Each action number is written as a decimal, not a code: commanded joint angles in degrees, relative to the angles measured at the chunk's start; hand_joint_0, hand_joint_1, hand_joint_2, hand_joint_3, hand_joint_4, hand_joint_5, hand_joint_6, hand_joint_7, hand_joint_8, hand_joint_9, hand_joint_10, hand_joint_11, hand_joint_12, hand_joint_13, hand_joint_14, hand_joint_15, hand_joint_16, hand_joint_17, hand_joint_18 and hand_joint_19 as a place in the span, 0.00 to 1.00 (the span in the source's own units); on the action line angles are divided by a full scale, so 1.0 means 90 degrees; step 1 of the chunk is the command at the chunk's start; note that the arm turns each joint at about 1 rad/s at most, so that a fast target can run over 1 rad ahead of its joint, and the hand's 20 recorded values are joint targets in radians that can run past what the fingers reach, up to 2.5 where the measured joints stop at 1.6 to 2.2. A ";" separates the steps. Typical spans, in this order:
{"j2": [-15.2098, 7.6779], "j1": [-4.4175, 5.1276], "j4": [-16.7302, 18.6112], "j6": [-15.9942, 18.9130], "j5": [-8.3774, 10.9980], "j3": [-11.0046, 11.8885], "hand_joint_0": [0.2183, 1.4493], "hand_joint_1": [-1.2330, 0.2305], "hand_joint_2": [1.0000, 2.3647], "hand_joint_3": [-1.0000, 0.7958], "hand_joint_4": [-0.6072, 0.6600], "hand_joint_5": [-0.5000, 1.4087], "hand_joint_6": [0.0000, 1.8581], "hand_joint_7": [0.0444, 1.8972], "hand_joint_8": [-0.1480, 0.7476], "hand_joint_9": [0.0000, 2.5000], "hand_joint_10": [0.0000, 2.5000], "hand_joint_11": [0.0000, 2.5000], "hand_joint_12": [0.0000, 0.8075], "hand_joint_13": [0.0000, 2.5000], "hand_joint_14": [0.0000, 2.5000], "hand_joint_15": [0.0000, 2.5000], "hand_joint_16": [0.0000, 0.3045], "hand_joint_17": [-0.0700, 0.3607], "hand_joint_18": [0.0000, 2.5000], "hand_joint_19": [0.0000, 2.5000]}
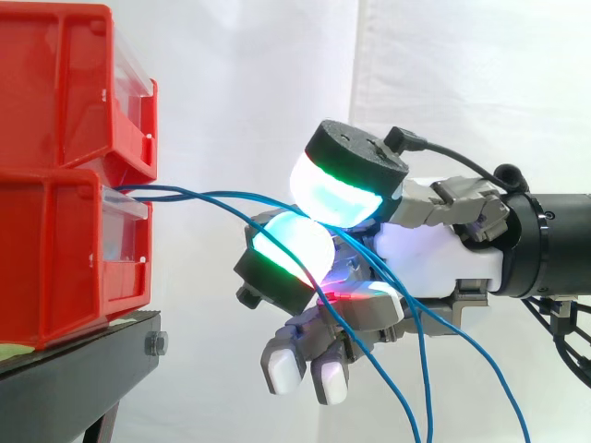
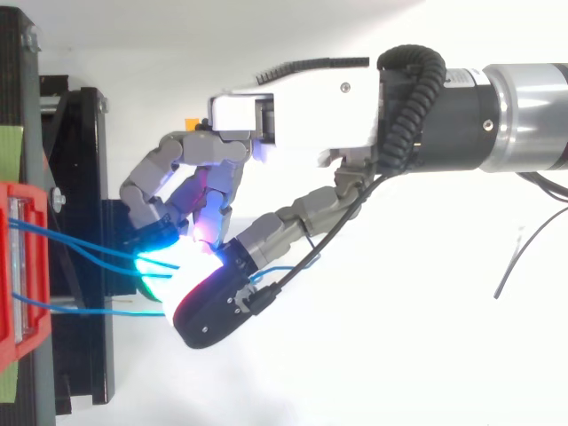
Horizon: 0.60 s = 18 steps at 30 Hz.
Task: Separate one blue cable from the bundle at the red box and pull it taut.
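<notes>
Now fingers point(image 1: 346, 189) pinch one blue cable point(image 1: 231, 196) right of the red box point(image 1: 55, 258).
Two glowing pads point(image 1: 291, 242) press together on it; other cables point(image 1: 422, 369) hang below the hand point(image 1: 443, 254).

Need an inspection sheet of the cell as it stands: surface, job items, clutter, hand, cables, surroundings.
Surface: black stand carrying the bins.
Job's things: two red bins stacked at the left; blue cables come out between them.
Clutter: nothing seen.
Hand: the hand reaches in from the right, with two glowing pads pressed together on what looks like one blue cable, a little way off the bins.
Cables: the span from the bins to the hand is gently bowed, not yet taut; other strands hang down past the palm.
Surroundings: white curtain behind everything.
</notes>
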 commanded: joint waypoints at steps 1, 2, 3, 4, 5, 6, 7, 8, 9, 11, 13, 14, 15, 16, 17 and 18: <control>0.0000 0.0000 -0.0001 0.0000 0.0000 -0.0001 0.30 0.33 0.01 0.43 0.50 0.20 0.46 0.65 0.52 0.49 0.01 0.47 0.44 0.30 0.01 0.23 0.16 0.41 0.29 0.29; 0.0000 0.0000 -0.0001 0.0000 0.0000 -0.0001 0.33 0.26 0.01 0.44 0.50 0.19 0.47 0.64 0.51 0.48 0.01 0.48 0.44 0.29 0.01 0.23 0.16 0.41 0.28 0.29; 0.0000 0.0000 -0.0001 0.0000 0.0000 -0.0001 0.34 0.25 0.01 0.42 0.49 0.19 0.47 0.64 0.50 0.47 0.01 0.48 0.44 0.29 0.01 0.23 0.16 0.41 0.28 0.29; 0.0000 0.0000 -0.0001 0.0000 0.0000 -0.0001 0.36 0.24 0.01 0.41 0.48 0.19 0.48 0.64 0.50 0.47 0.01 0.48 0.44 0.29 0.01 0.22 0.16 0.41 0.28 0.28; 0.0000 0.0000 -0.0001 0.0000 0.0000 -0.0001 0.40 0.22 0.01 0.34 0.47 0.19 0.48 0.66 0.49 0.47 0.01 0.48 0.43 0.29 0.01 0.22 0.16 0.41 0.28 0.28; 0.0000 0.0000 -0.0001 0.0000 0.0000 -0.0001 0.42 0.21 0.00 0.28 0.46 0.19 0.48 0.65 0.49 0.46 0.01 0.48 0.43 0.28 0.01 0.22 0.16 0.41 0.29 0.27; 0.0000 0.0000 -0.0001 0.0000 0.0000 -0.0001 0.42 0.21 0.00 0.28 0.45 0.19 0.48 0.66 0.49 0.46 0.01 0.48 0.42 0.28 0.01 0.21 0.16 0.41 0.29 0.27; 0.0000 0.0000 -0.0001 0.0000 -0.0020 -0.0001 0.42 0.21 0.00 0.28 0.45 0.19 0.48 0.65 0.49 0.46 0.01 0.47 0.42 0.28 0.01 0.21 0.16 0.41 0.29 0.26; 0.0000 0.0000 -0.0001 0.0010 -0.0020 -0.0001 0.38 0.22 0.00 0.28 0.48 0.19 0.48 0.63 0.50 0.46 0.01 0.49 0.42 0.28 0.01 0.21 0.16 0.41 0.29 0.27; 0.0009 -0.0020 0.0009 0.0039 -0.0020 -0.0001 0.30 0.22 0.00 0.28 0.52 0.19 0.48 0.64 0.50 0.47 0.01 0.48 0.42 0.28 0.01 0.22 0.16 0.41 0.29 0.28; 0.0000 -0.0049 -0.0001 0.0049 -0.0030 0.0009 0.23 0.23 0.00 0.28 0.52 0.20 0.48 0.61 0.53 0.49 0.01 0.48 0.45 0.30 0.01 0.22 0.17 0.43 0.31 0.27; 0.0000 -0.0039 -0.0001 0.0049 -0.0020 0.0009 0.21 0.24 0.00 0.28 0.52 0.20 0.48 0.60 0.53 0.49 0.01 0.48 0.46 0.30 0.01 0.22 0.17 0.44 0.31 0.27; 0.0009 -0.0039 -0.0001 0.0029 0.0000 -0.0001 0.19 0.27 0.00 0.28 0.53 0.20 0.48 0.59 0.55 0.49 0.01 0.47 0.47 0.30 0.01 0.22 0.18 0.45 0.32 0.27; 0.0000 -0.0039 -0.0010 0.0029 -0.0010 -0.0001 0.18 0.32 0.00 0.28 0.53 0.20 0.48 0.58 0.55 0.50 0.01 0.47 0.48 0.30 0.01 0.22 0.19 0.46 0.32 0.27; 0.0009 -0.0039 -0.0010 0.0029 -0.0010 -0.0001 0.18 0.35 0.00 0.28 0.53 0.20 0.48 0.57 0.55 0.50 0.01 0.46 0.48 0.31 0.01 0.22 0.19 0.46 0.32 0.27; 0.0000 -0.0030 -0.0001 0.0029 -0.0020 -0.0001 0.18 0.40 0.00 0.28 0.53 0.20 0.47 0.55 0.55 0.50 0.01 0.46 0.48 0.31 0.01 0.22 0.19 0.46 0.32 0.28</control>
